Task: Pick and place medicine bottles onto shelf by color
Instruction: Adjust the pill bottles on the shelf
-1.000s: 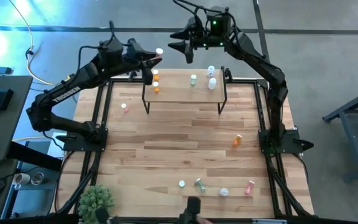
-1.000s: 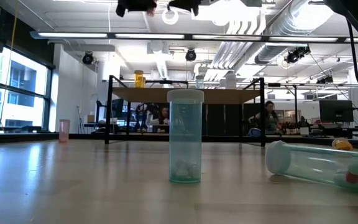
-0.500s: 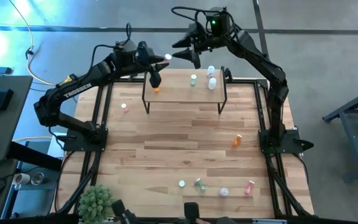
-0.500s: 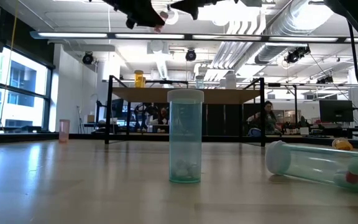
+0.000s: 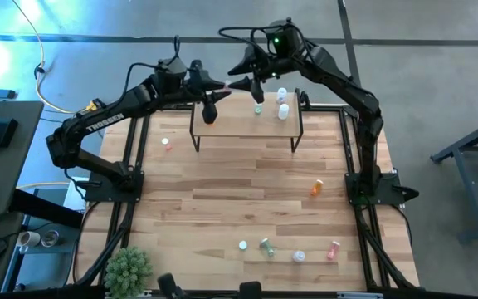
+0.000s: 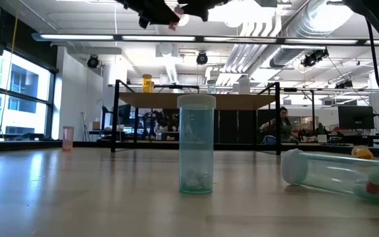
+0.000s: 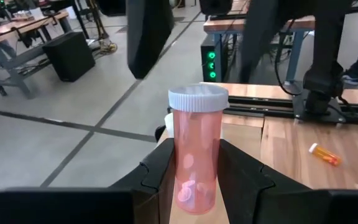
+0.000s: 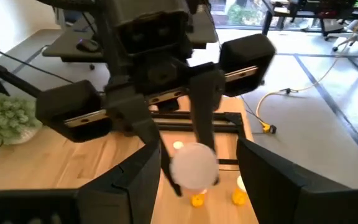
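High view: both arms meet above the far edge of the table (image 5: 247, 187), over the shelf (image 5: 247, 124). Left gripper (image 5: 220, 85) is clamped on a pink bottle (image 5: 222, 83); right gripper (image 5: 237, 83) faces it with fingers spread wide, holding nothing, its tips close to the bottle's cap end. Middle of the table is bare wood. On the shelf stand a green bottle (image 5: 258, 107) and two white bottles (image 5: 283, 103); the shelf's left end is hidden under the left gripper. Loose on the table: a pink one near the left edge (image 5: 166, 143), an orange one lying toward the right (image 5: 316, 188), and a cluster along the near edge (image 5: 289, 248). Plant (image 5: 129, 268) at the near left corner. Low view: a clear bottle (image 6: 196, 144) stands upright with a few pills at its bottom; another lies on its side at right (image 6: 337, 175); the grippers meet at the top edge. Left wrist view: pink bottle (image 7: 196, 152) upright between the fingers (image 7: 241, 180), translucent, white ribbed cap, a few pills at its base. Right wrist view: white cap (image 8: 194, 165) faces the camera, between spread fingers (image 8: 272, 180).
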Robot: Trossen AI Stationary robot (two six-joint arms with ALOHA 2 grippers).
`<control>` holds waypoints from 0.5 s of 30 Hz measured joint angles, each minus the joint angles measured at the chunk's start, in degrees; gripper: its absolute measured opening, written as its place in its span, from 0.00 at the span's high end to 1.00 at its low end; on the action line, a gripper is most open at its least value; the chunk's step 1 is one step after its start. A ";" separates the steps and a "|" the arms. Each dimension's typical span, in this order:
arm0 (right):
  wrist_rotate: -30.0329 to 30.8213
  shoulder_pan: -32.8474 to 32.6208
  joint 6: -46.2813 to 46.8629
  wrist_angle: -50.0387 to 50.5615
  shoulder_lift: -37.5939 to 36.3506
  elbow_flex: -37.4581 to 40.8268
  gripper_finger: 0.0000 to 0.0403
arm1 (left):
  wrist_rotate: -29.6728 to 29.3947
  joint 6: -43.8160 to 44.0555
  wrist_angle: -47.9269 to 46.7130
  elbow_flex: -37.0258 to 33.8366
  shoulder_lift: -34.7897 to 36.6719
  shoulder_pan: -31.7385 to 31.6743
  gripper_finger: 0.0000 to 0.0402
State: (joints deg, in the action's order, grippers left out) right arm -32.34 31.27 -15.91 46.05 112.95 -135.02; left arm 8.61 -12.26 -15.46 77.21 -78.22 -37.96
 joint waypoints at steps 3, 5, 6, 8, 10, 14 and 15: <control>0.00 -0.52 0.43 1.04 0.00 0.00 0.50 | -0.27 -0.38 0.62 0.00 0.00 0.66 0.76; 0.02 -0.82 0.43 2.13 0.00 0.00 0.50 | -0.29 -0.38 1.14 0.00 0.00 0.99 0.76; 0.07 -1.01 0.44 2.45 0.00 0.02 0.50 | -0.30 -0.38 1.30 0.00 0.00 1.01 0.76; 0.70 -1.32 0.68 2.52 0.00 0.02 0.50 | -0.24 -0.38 1.63 0.00 0.00 1.04 0.76; 2.43 -1.72 0.75 2.58 0.00 0.02 0.50 | -0.27 -0.38 1.66 0.00 0.00 1.32 0.76; 3.47 -2.05 0.82 2.61 0.00 0.02 0.52 | -0.29 -0.38 1.65 0.00 0.00 1.74 0.76; 3.48 -2.05 0.82 2.61 0.00 0.02 0.53 | -0.27 -0.38 1.65 0.00 0.00 1.76 0.76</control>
State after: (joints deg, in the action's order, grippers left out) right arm -28.86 29.21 -15.09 48.66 112.95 -135.00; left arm 8.34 -12.64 -13.80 77.21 -78.22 -36.21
